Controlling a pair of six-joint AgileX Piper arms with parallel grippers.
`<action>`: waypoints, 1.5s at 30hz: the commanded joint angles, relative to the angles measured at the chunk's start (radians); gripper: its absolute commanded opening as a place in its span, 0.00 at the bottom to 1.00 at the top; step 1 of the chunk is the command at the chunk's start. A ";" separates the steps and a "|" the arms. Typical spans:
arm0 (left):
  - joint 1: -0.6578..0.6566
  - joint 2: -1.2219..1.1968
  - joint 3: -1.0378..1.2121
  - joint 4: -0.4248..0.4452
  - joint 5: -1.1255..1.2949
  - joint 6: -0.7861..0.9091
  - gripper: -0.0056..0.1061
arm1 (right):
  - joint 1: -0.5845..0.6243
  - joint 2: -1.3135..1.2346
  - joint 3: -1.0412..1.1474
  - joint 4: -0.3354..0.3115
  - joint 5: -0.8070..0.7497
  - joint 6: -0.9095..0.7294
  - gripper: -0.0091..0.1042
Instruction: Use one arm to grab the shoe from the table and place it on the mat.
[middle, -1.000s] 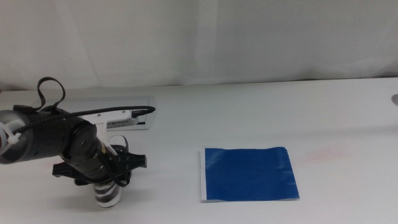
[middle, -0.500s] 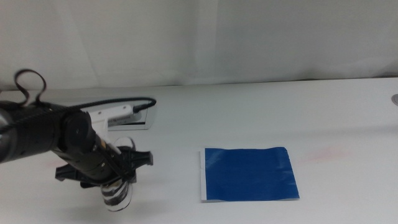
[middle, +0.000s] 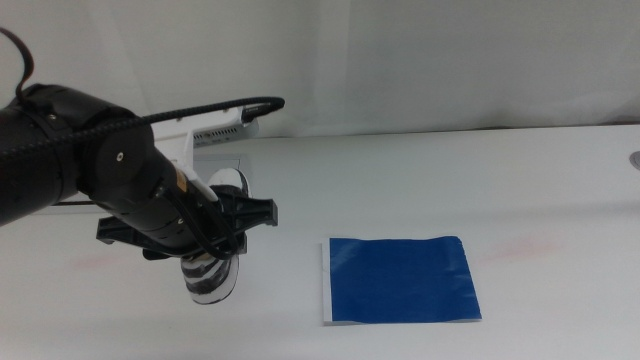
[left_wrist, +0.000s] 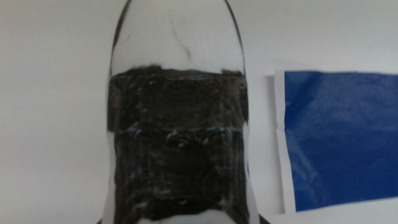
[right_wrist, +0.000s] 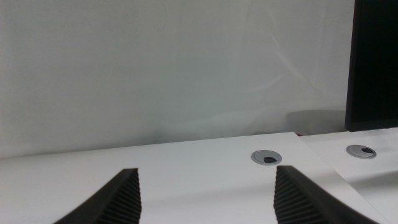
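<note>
My left gripper (middle: 207, 237) is shut on the shoe (middle: 214, 276), a small white sneaker with dark panels. It holds the shoe roughly level, well above the white table (middle: 400, 170), left of the blue mat (middle: 400, 279). In the left wrist view the shoe (left_wrist: 177, 124) fills the middle, with the mat (left_wrist: 339, 140) beside it; the jaws are hidden by the shoe. The mat lies flat and bare, with a pale strip along the edge facing the shoe. My right gripper (right_wrist: 205, 193) is open and empty, out of the middle view.
The bulky left arm (middle: 70, 150) with its black cable covers the table's left part. A round cable hole (middle: 634, 158) sits at the right edge. The right wrist view shows two cable holes (right_wrist: 267, 157) and a dark screen (right_wrist: 375, 62).
My left gripper has lifted the shoe off the table and carried it up and to the right, closer to the mat. The mat has not moved.
</note>
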 joint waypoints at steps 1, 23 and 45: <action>-0.019 -0.008 -0.013 0.037 0.002 -0.087 0.02 | -0.004 -0.027 0.041 -0.007 0.001 -0.005 0.62; -0.251 0.021 -0.072 0.298 -0.064 -1.426 0.02 | -0.004 -0.027 0.041 -0.007 0.001 -0.005 0.62; -0.443 0.554 -0.703 0.164 0.282 -1.596 0.02 | -0.004 -0.027 0.041 -0.007 0.001 -0.005 0.62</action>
